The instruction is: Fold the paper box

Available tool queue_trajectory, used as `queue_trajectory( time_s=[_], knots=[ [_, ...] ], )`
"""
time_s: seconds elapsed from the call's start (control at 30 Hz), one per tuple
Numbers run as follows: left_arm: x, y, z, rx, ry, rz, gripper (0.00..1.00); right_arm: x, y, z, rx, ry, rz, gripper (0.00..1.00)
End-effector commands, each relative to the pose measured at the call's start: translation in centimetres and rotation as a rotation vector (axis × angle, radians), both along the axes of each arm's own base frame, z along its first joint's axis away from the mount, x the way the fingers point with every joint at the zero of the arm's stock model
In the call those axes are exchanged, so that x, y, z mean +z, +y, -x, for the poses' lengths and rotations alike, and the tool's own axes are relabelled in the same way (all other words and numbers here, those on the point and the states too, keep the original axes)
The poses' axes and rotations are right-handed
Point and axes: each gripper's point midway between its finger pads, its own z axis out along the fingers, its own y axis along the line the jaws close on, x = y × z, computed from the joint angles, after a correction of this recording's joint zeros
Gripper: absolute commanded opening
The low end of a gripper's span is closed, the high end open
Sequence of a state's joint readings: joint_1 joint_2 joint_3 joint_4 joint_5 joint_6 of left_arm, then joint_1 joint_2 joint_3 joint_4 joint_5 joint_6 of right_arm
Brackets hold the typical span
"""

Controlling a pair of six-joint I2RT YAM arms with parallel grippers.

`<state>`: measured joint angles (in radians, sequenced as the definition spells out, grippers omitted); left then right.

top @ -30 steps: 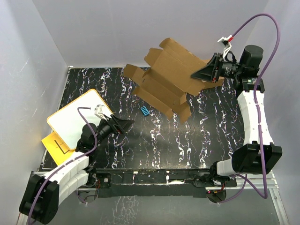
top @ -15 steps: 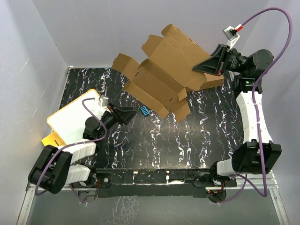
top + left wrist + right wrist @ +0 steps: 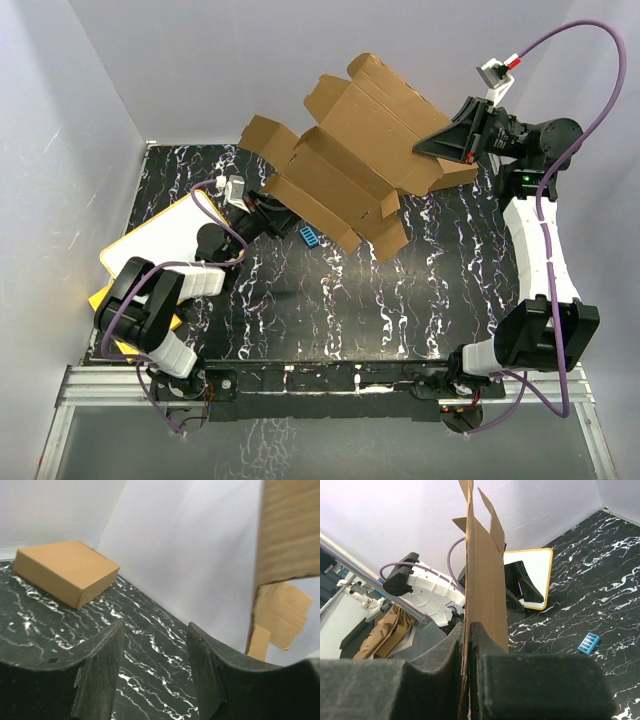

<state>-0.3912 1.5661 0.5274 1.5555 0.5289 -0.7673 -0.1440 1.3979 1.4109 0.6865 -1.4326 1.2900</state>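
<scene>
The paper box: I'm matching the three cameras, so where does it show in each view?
Top external: the paper box is at upper centre, held up, with the right tool clamping its right edge.
Left wrist: the paper box runs along the right edge, from the top to mid-height.
Right wrist: the paper box is edge-on, a vertical strip at centre between the fingers.
Shared landmark: the black marbled table shows in all three.

My fingers (image 3: 100, 670) are black, my arms (image 3: 542, 250) white. The paper box (image 3: 350, 165) is plain brown; the table (image 3: 330, 300) black, veined white like marble; the board (image 3: 152, 250) white, yellow-rimmed; a small ribbed piece (image 3: 309, 236) blue.
</scene>
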Motion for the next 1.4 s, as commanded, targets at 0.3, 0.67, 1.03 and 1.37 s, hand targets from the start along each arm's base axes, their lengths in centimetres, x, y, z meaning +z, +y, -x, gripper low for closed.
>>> queue_trajectory(
  time_s=[0.3,0.67,1.03,1.37],
  knots=[
    [7.8,-0.5,5.6,-0.132,-0.315,0.099,0.61,-1.1,-0.8,-1.1,-0.055,-0.009,-0.021,0.08],
    [-2.7,5.2,4.6,0.209,0.202,-0.084,0.61,-2.3,-1.6,-2.1,-0.103,-0.040,0.000,0.08],
    [6.2,-0.6,5.3,-0.004,0.405,0.182,0.68,-6.8,-0.7,-2.8,-0.109,0.060,-0.025,0.08],
    [8.7,-6.6,2.9,0.022,0.431,0.265,0.85,-10.1,1.3,-2.3,-0.074,0.150,-0.042,0.08]
  ],
)
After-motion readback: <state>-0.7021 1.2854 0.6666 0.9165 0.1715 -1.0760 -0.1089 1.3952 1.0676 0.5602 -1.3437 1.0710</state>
